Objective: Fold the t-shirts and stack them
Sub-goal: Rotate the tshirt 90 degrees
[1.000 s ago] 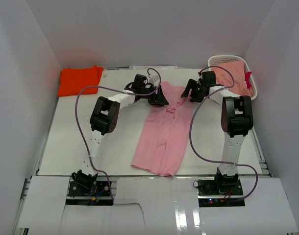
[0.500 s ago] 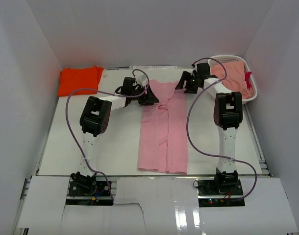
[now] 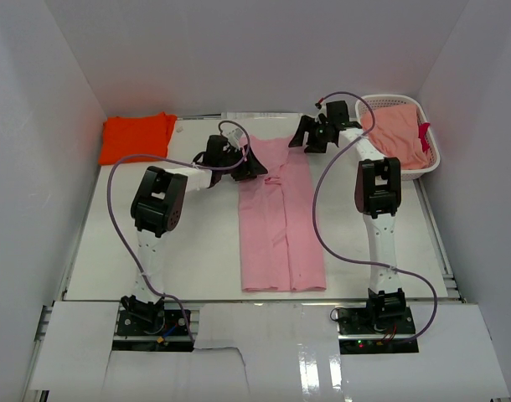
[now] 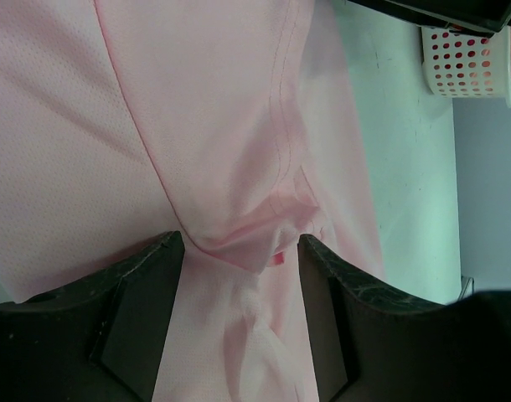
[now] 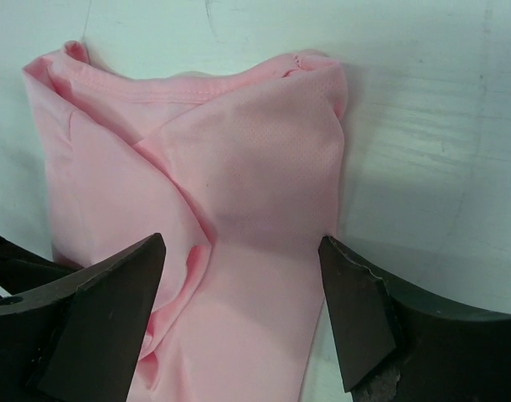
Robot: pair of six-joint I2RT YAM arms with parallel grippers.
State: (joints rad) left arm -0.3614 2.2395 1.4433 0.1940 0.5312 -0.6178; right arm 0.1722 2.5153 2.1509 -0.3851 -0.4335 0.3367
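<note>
The light pink t-shirt (image 3: pixel 282 226) lies flat on the table as a long narrow strip folded lengthwise, its collar end at the far side. My left gripper (image 3: pixel 252 167) is open at the shirt's far left edge. Its jaws straddle bunched pink cloth (image 4: pixel 197 126) in the left wrist view (image 4: pixel 240 243). My right gripper (image 3: pixel 304 138) is open over the shirt's far right corner (image 5: pixel 255 167), jaws wide apart in the right wrist view (image 5: pixel 240 247). The bright orange t-shirt (image 3: pixel 136 136) lies folded at the far left corner.
A white lattice basket (image 3: pixel 369 103) holding peach-pink cloth (image 3: pixel 398 132) stands at the far right, close behind my right arm; its wall also shows in the left wrist view (image 4: pixel 461 71). White walls enclose the table (image 3: pixel 180 243) on three sides.
Both grippers have moved to the left with the shirt's top end. The pink shirt has turned from slanted to straight and now lies as a slightly wider strip.
</note>
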